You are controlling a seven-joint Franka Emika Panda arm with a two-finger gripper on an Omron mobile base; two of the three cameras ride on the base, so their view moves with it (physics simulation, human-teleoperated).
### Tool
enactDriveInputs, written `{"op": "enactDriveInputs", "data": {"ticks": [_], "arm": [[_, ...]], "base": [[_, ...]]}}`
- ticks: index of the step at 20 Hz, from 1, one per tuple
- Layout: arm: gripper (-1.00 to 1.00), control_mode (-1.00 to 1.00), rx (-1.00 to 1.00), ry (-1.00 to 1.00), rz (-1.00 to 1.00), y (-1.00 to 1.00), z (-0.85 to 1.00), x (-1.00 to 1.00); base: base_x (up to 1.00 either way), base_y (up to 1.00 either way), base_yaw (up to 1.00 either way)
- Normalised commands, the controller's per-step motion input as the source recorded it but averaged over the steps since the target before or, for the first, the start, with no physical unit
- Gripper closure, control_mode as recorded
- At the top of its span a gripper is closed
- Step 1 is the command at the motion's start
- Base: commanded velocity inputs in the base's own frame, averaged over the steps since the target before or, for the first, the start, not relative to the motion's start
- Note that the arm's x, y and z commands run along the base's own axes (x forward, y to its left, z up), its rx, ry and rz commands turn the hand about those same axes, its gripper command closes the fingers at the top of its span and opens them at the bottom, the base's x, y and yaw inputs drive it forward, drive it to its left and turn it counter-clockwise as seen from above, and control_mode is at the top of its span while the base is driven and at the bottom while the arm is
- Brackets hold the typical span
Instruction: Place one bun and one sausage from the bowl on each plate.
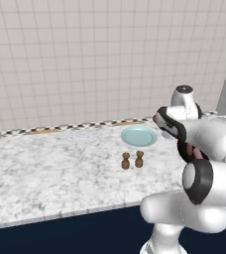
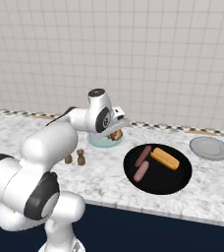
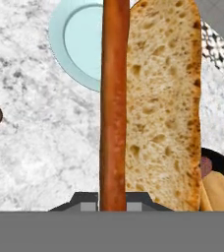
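Counted on the marble counter (image 2: pixel 104 184): two plates, one light blue (image 1: pixel 139 135) at the back near the wall, one grey (image 2: pixel 210 147) off to the right. One black bowl (image 2: pixel 157 170) between them, nearer the front edge. In the bowl: two sausages (image 2: pixel 142 164) lying side by side at its left, one bun (image 2: pixel 164 158) at the upper right, close beside them. One more bun (image 3: pixel 163 103) held in the gripper (image 2: pixel 115 132), seen in the hand view as a tall slab of tan crumb with its orange-brown crust edge running straight up the middle. Jaws narrow, clamped on that bun at its lower end. Gripper hanging to the right of the blue plate, bun by its right rim in the right base view; cannot tell whether touching the plate. Grey plate bare.

Around: two small brown shakers (image 1: pixel 133 160) standing side by side just in front of the blue plate, apart from it and from the bowl. Pale tiled wall (image 2: pixel 173 59) behind, checkered strip along its foot. Arm's white elbow hiding the bowl and grey plate in the left base view; upper arm covering the counter's left end in the right base view.
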Motion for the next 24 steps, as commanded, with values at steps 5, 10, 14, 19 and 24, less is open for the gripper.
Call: {"op": "enactDriveInputs", "data": {"ticks": [5,10,14,19,24], "arm": [[1.00,-1.00,0.02,0.19,0.12,0.77,-0.11,1.00],[1.00,-1.00,0.17,0.01,0.13,0.47,-0.38,0.94],[1.00,-1.00,0.01,0.08,-0.01,0.36,-0.67,0.22],[1.00,-1.00,0.02,0.06,-0.02,-0.01,-0.44,0.00],[1.00,-1.00,0.00,0.00,0.00,0.10,-0.32,0.05]], "base": [[0.00,0.00,0.00],[0.00,0.00,0.00],[0.00,0.00,0.00],[0.00,0.00,0.00],[0.00,0.00,0.00]]}}
